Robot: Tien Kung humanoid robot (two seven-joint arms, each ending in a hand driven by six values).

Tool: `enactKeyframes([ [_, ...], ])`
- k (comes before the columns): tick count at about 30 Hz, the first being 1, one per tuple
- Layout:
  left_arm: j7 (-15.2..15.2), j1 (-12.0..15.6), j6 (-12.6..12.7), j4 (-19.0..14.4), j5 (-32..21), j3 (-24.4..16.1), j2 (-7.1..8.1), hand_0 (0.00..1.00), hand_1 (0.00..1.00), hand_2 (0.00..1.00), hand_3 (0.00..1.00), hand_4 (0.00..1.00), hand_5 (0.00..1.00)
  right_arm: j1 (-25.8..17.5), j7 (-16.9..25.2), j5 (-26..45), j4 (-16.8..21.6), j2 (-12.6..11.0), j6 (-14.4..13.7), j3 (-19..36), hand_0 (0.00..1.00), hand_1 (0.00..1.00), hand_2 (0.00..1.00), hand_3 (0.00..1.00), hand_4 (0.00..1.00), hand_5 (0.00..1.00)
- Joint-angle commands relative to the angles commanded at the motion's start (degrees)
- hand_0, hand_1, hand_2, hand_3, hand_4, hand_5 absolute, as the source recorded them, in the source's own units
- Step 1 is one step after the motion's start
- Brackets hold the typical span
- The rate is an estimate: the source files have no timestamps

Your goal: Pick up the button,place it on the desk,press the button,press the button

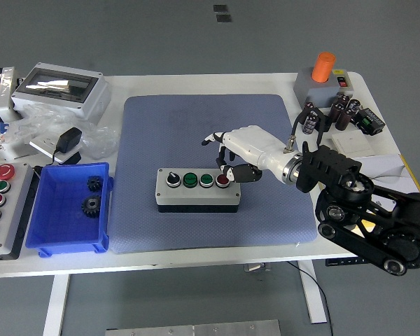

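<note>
The button box [198,189] sits on the blue mat [217,133], no lettering legible on it. The right hand [241,150] hovers just beyond its red button [222,180], fingers spread, holding nothing.

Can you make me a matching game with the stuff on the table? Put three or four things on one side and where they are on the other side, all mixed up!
Things:
1. button box
2. black gears
3. orange cylinder
4. right hand

Places:
A. inside the blue bin at the left
B. on the grey base at the table's far right corner
C. in the middle of the blue mat
D. above the right end of the button box, fingers spread, holding nothing

Pairs: 1-C, 2-A, 3-B, 4-D
</note>
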Motion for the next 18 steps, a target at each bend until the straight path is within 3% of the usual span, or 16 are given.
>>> enactKeyframes([
  [11,0.04,-0.04,-0.05,0.00,0.05,-0.12,-0.03,0.735,0.742,0.591,0.588,0.519,0.205,-0.29,-2.61,2.67,0.20,1.41,4.48,-2.03,0.998,0.998,0.998,0.998,0.998,0.402],
  [14,0.02,-0.09,-0.10,0.00,0.17,-0.19,-0.04,0.735,0.742,0.591,0.588,0.519,0.205,0.06,-3.18,3.07,-0.87,2.15,4.13,-3.68,0.998,0.998,0.998,0.998,0.998,0.402],
  [18,0.00,-0.14,-0.14,0.00,0.25,-0.23,-0.04,0.735,0.742,0.591,0.588,0.513,0.198,0.33,-3.70,2.55,-3.35,3.49,1.21,-6.30,0.998,0.998,0.998,0.998,0.998,0.421],
])
